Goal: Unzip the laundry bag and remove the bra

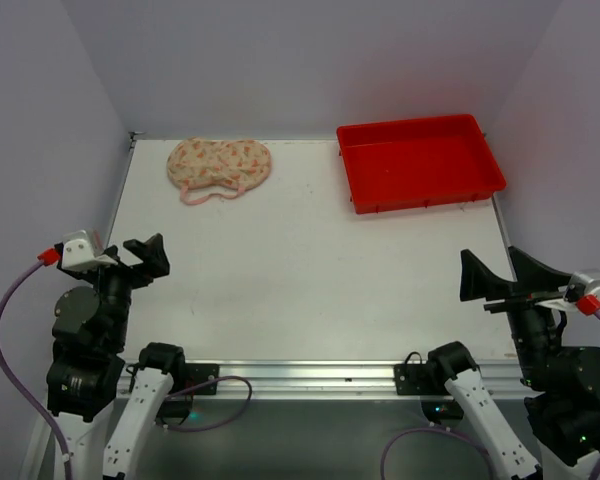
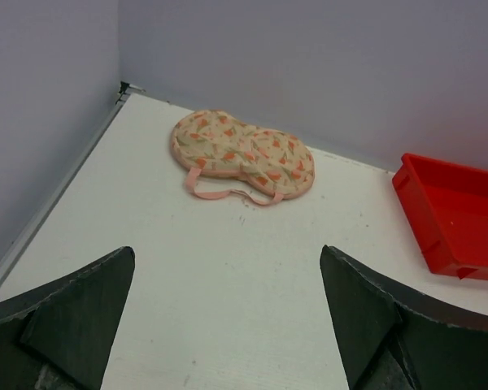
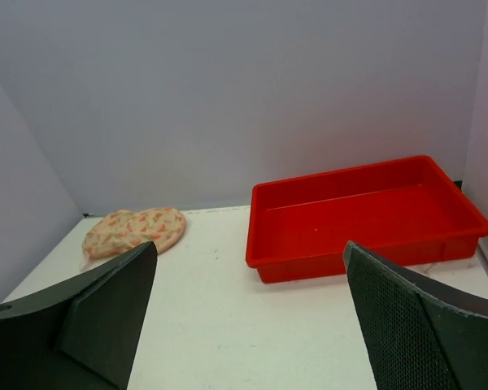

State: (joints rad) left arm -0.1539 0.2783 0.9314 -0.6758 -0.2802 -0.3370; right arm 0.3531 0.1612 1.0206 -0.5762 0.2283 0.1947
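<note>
Far left corner of the counter [image 1: 310, 280]: laundry bag [image 1: 219, 166] lying flat, closed, pink strap loop [image 2: 220, 193] trailing off its near side. Far right corner: red tray [image 1: 420, 162]. Left gripper [image 1: 146, 252] by the near left edge, fingers [image 2: 73, 325] spread wide, nothing held. Right gripper [image 1: 492, 265] by the near right edge, likewise released, empty.

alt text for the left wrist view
A floral laundry bag lies flat on the table near the back wall, a pink strap looping from its near edge. A red tray sits to its right; the left gripper has open jaws.
</note>
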